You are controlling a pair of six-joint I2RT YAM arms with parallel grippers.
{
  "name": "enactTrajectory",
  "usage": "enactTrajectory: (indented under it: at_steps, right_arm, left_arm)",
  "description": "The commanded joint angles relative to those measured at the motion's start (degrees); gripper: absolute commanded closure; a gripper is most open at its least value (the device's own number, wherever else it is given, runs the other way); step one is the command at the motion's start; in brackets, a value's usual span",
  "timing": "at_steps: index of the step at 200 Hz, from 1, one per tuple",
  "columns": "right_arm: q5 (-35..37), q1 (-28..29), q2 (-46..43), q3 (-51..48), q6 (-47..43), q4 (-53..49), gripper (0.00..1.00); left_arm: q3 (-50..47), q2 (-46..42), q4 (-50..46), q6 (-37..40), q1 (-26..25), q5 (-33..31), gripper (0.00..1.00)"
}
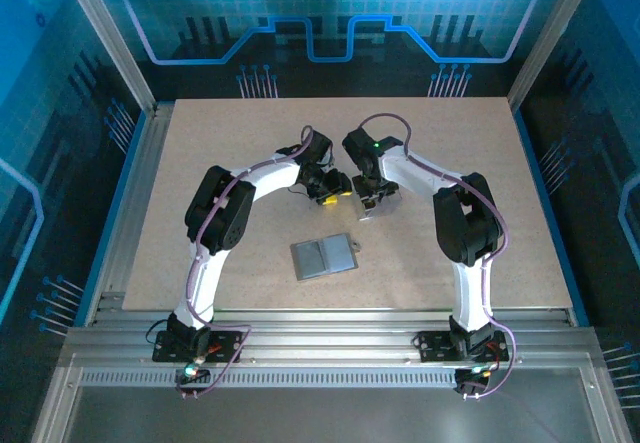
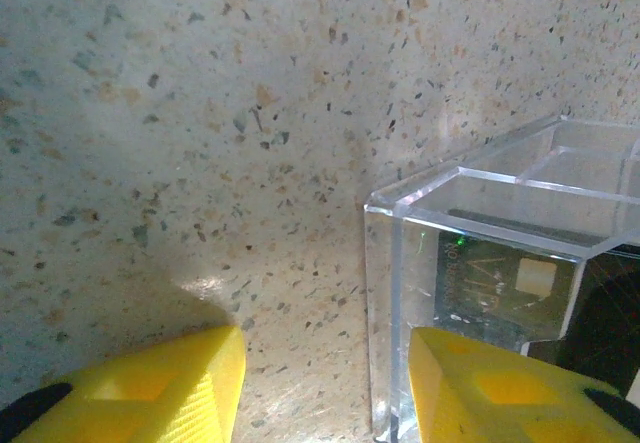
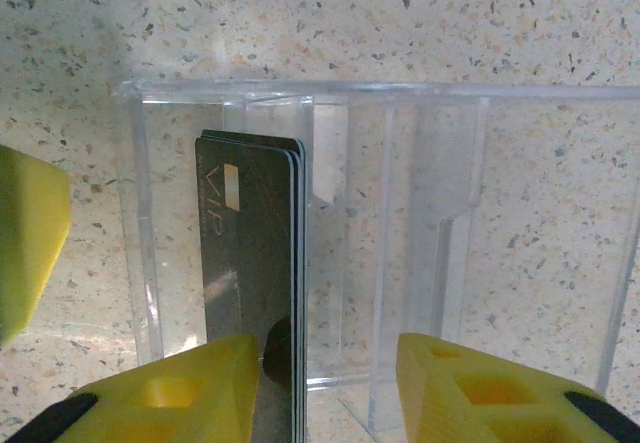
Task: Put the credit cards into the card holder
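Counted: one card holder (image 1: 322, 256), one clear box (image 3: 400, 90), one stack of dark cards (image 3: 250, 263), two pairs of yellow fingers.

The card holder is laid open flat on the table (image 1: 220, 143), both grey panels showing. It is placed nearer the arm bases, well apart from both fingers.

The cards are stood on edge inside the clear box, in its left-hand part as seen from the right wrist. Several edges are seen; the exact count cannot be told.

The right fingers (image 3: 200, 393) are spread apart, with the lower end of the stack seen in the gap. The left fingers (image 2: 150, 383) are also spread apart, with a box corner between them.
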Motion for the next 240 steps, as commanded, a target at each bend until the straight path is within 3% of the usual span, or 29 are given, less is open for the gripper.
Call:
enactTrajectory:
  at_steps: [1,48,83,175,240]
  right_arm:
    - [-1.2,0.2,-0.2,0.3,-0.6,-0.8,0.53]
    - [-4.6,-0.3,0.4,0.2,-0.6,0.3,0.5]
    - [2.2,0.2,1.7,0.7,-0.5,-1.0,0.5]
    - [11.5,1.7,-0.3,-0.4,-0.9,-1.0,0.54]
    - [12.7,1.7,-0.6,-0.1,-1.5,-1.6,0.67]
  left_arm:
    - [-1.1,-2.6,1.0,-2.0,-0.4,3.7,0.49]
    - [-1.8,-3.9,2.2,-3.2,-0.4,4.0,0.47]
    - [-2.3,-4.4,2.1,-3.5,-0.3,4.0,0.47]
    - [-4.4,-5.7,2.8,-4.5,0.4,3.3,0.47]
    - [-4.6,-5.8,2.9,-4.6,0.6,3.5,0.47]
